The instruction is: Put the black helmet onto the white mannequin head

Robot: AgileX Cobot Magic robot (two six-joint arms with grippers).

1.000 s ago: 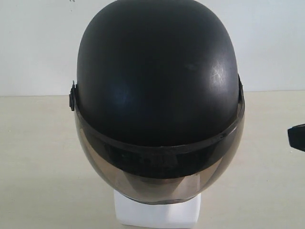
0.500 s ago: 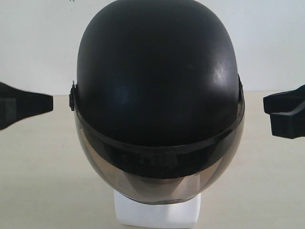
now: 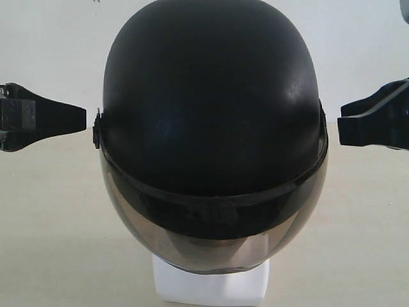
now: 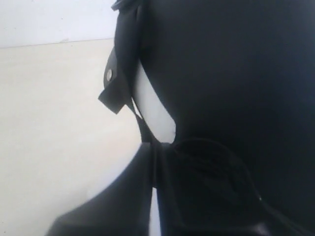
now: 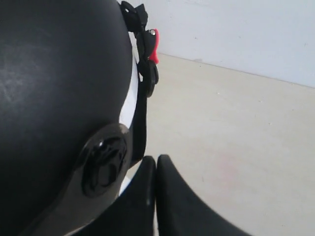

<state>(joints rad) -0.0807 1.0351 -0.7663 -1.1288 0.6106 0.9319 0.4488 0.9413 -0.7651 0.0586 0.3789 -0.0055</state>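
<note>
The black helmet (image 3: pixel 211 96) sits on the white mannequin head, with its smoky visor (image 3: pixel 211 240) over the face. Only the head's blocky white neck base (image 3: pixel 211 289) shows below. My left gripper (image 3: pixel 81 119) points at the helmet's left side, just short of the visor pivot, its jaws shut with nothing between them. At the helmet's right side my right gripper (image 3: pixel 340 125) is level with the rim, shut and empty. The left wrist view shows the helmet (image 4: pixel 236 73), a sliver of white head (image 4: pixel 152 108) and the left gripper (image 4: pixel 157 147). The right wrist view shows the helmet (image 5: pixel 54 73) beside the right gripper (image 5: pixel 156 160).
The head stands on a pale beige table (image 3: pixel 51 243) before a white wall (image 3: pixel 51 57). A chin strap with a red buckle (image 5: pixel 154 46) hangs at the helmet's right side.
Both grippers have come in from the frame edges toward the helmet's sides and risen slightly. The helmet and head have not moved.
</note>
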